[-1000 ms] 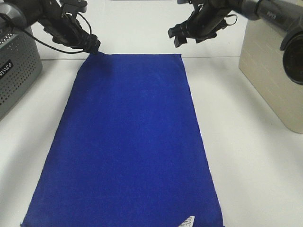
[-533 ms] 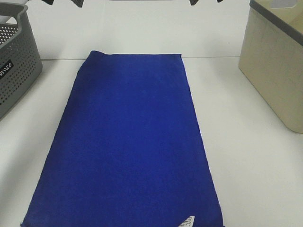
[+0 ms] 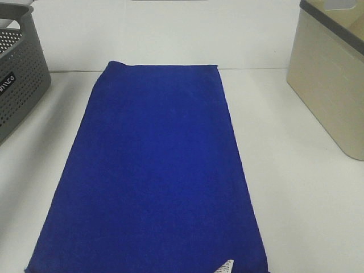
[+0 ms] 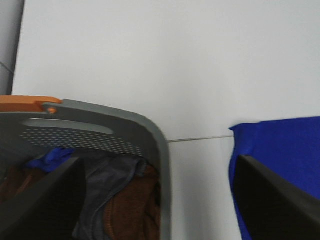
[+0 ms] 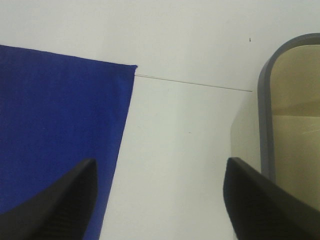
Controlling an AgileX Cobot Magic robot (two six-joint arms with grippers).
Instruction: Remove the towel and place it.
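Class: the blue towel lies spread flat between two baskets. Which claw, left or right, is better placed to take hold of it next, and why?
Left, narrowly. The left claw is open, with one finger over the towel corner. The right claw, also open, straddles bare table beside the towel's edge.

White table (image 3: 296, 187); white wall (image 3: 170, 34) behind.

white table (image 3: 296, 187) carries the towel (image 3: 153, 176), grey basket (image 3: 17, 85) and beige bin (image 3: 330, 85).

Towel's (image 3: 153, 170) near end cut off
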